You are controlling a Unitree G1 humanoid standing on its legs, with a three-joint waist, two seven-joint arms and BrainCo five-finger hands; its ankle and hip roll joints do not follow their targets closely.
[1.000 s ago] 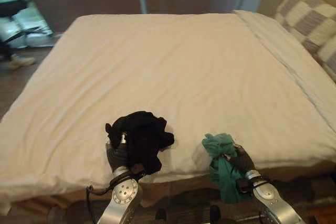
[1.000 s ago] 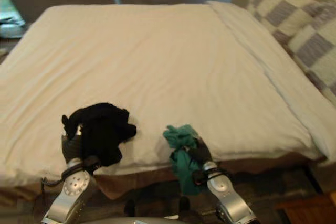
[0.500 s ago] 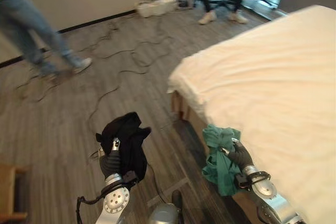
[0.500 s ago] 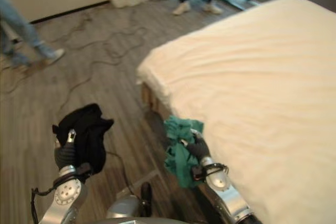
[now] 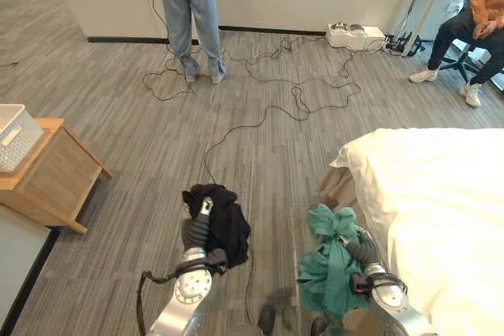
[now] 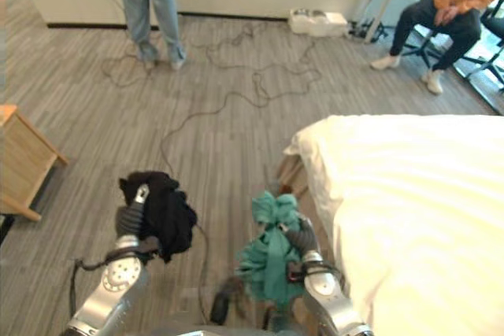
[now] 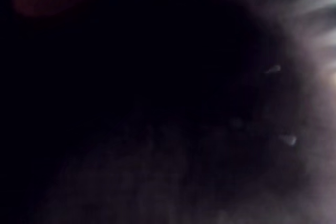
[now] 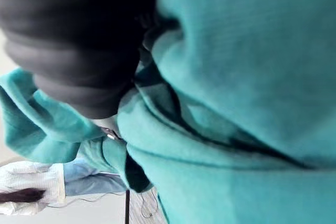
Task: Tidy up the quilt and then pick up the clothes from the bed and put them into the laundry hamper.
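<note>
Now, carry stage, judged: both loads off the bed (image 5: 441, 218).
Left hand (image 5: 195, 234): clenched on black garment (image 5: 224, 218), bunched above fingers.
Right hand (image 5: 358, 248): grasping teal garment (image 5: 327, 261), hanging below.
Hamper: possibly white basket (image 5: 14, 135), well left of left hand; left arm nearer.

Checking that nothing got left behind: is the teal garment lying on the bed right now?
No, the teal garment hangs bunched in the right hand over the floor beside the bed.
</note>
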